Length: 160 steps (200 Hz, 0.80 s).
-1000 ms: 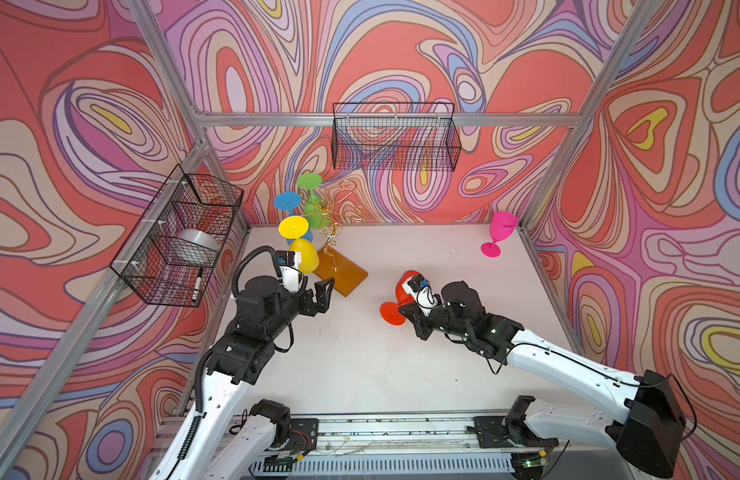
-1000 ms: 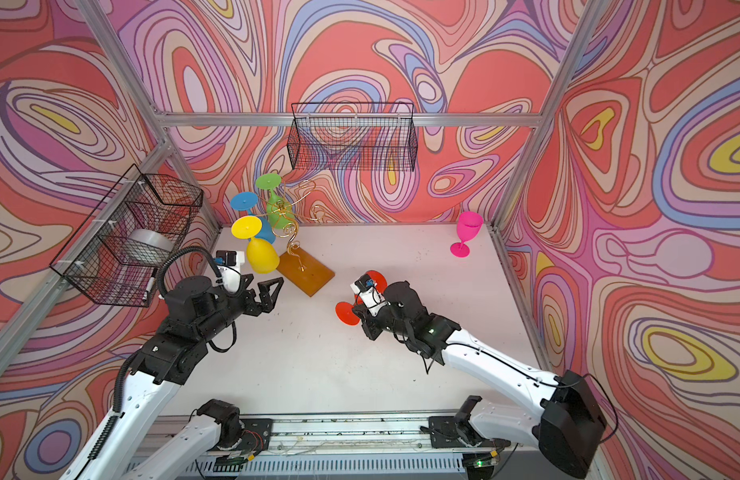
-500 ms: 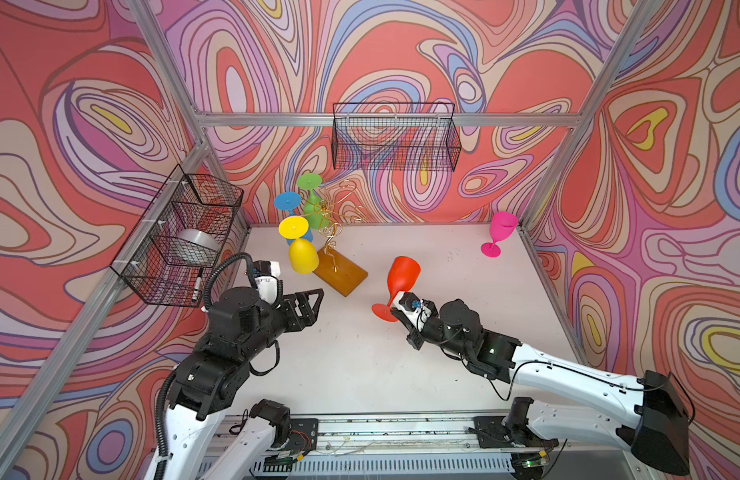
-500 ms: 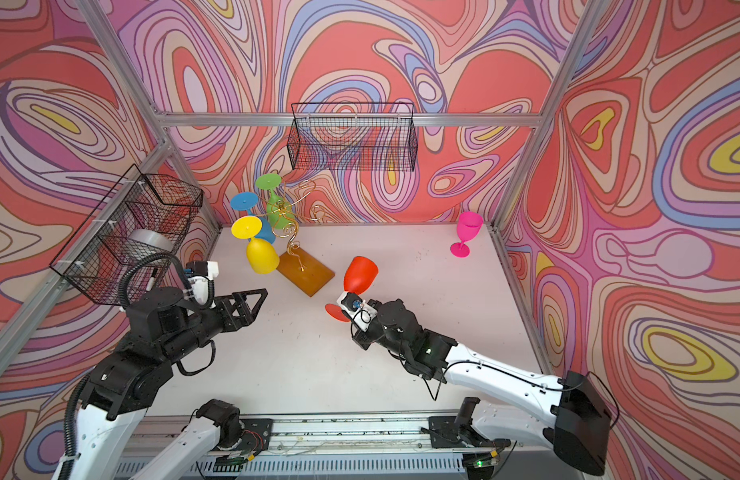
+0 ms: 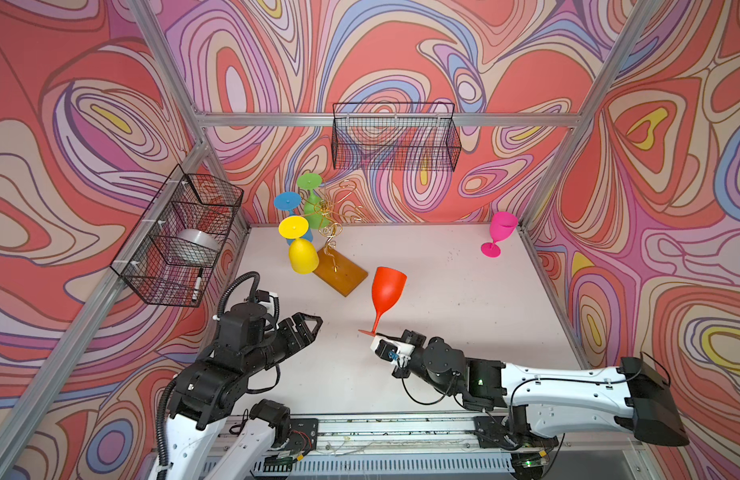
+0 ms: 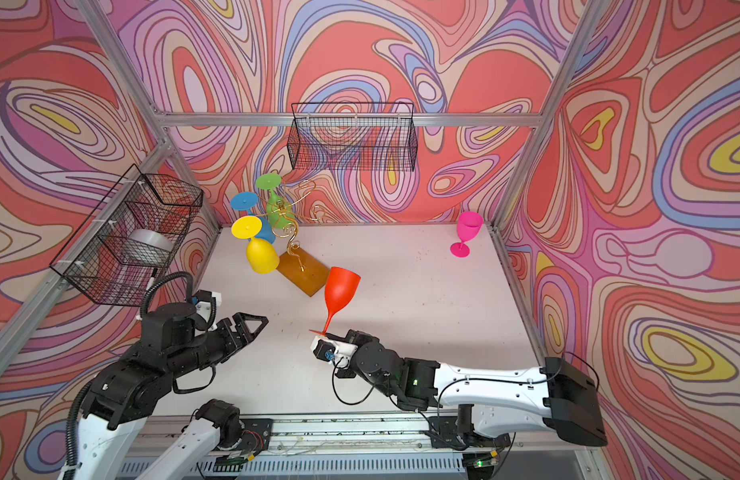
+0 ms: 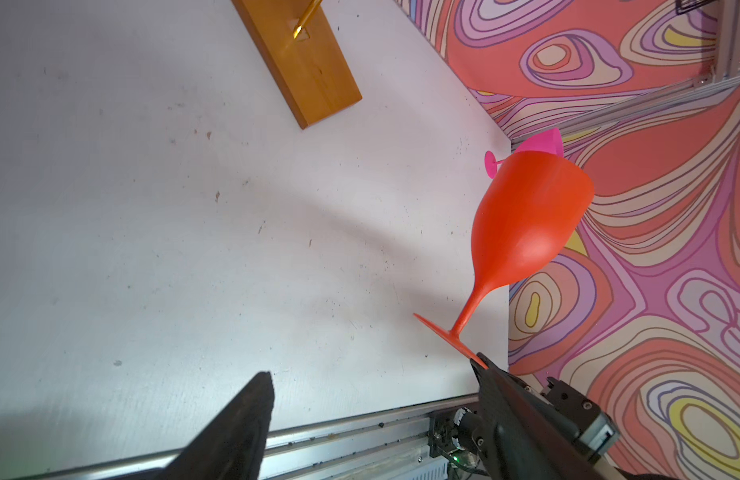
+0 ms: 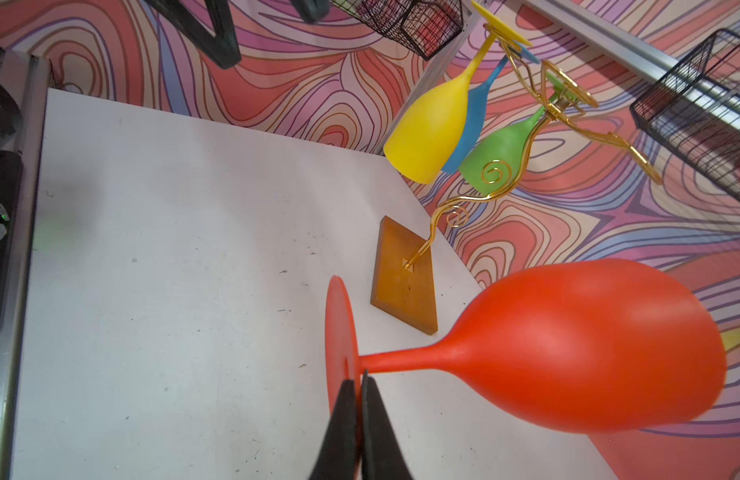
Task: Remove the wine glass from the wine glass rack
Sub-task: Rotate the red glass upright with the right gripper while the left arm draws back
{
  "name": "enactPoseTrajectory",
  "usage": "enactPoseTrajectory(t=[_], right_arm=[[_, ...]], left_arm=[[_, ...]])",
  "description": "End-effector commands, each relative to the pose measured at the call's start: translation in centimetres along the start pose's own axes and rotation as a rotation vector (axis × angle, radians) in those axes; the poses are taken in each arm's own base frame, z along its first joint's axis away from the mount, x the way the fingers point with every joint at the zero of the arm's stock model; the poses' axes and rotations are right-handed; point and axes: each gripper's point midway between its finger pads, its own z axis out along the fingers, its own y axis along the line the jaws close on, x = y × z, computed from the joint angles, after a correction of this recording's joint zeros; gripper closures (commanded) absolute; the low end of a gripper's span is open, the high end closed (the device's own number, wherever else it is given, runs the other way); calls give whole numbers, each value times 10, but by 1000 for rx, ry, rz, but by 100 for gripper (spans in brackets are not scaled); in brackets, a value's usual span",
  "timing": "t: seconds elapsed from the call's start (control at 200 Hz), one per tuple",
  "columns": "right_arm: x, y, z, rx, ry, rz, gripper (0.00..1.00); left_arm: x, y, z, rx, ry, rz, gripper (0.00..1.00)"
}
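Note:
The wine glass rack (image 5: 330, 227) is a gold wire tree on an amber base (image 5: 342, 273) at the back left of the table. A yellow glass (image 5: 303, 261), a blue one (image 5: 288, 201) and a green one (image 5: 312, 195) hang from it upside down. My right gripper (image 5: 379, 335) is shut on the foot disc of a red wine glass (image 5: 387, 286), which is off the rack with its bowl up and tilted above the table. In the right wrist view the fingertips (image 8: 348, 388) pinch the disc beside the stem. My left gripper (image 5: 310, 327) stands open and empty, left of the red glass and apart from it.
A pink wine glass (image 5: 500, 232) stands upright at the back right corner. A black mesh basket (image 5: 395, 139) hangs on the back wall. Another mesh basket (image 5: 181, 237) on the left wall holds a tape roll and a marker. A metal rail (image 5: 360, 424) runs along the table's front edge.
My right gripper drew back toward the front and swung the red glass bowl-up. My left arm pulled away from the rack toward the front left, and its jaws narrowed slightly.

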Motion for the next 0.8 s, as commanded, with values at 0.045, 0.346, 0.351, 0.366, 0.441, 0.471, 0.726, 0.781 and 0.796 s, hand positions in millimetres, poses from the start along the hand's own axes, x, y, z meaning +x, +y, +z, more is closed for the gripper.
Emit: enactPoseTrajectory(t=[0.045,0.346,0.351,0.366,0.441,0.471,0.726,0.781,0.796], right_arm=[[-1,-3,4,87,-10,-80,100],[4,13,19,68,-24,-155,100],[4,13,20,68,-24,-156,100],[5,15,21,66,-23,-158,100],[7,21,28,59,-26,-175,100],[8,24,31,57,-29,-180,100],[10,33,44,63,-53,-199,100],[10,35,45,60,-56,-194,100],[10,35,45,60,-56,-194,100]], left_arm=[[17,5,8,19,69,-162,25],[19,12,33,52,74,-339,35],[19,12,34,52,73,-343,35],[19,13,35,55,72,-349,35],[19,15,42,62,69,-387,36],[19,16,45,62,70,-399,37],[18,19,58,57,73,-496,40],[20,22,61,42,79,-522,41],[20,22,61,39,83,-530,42]])
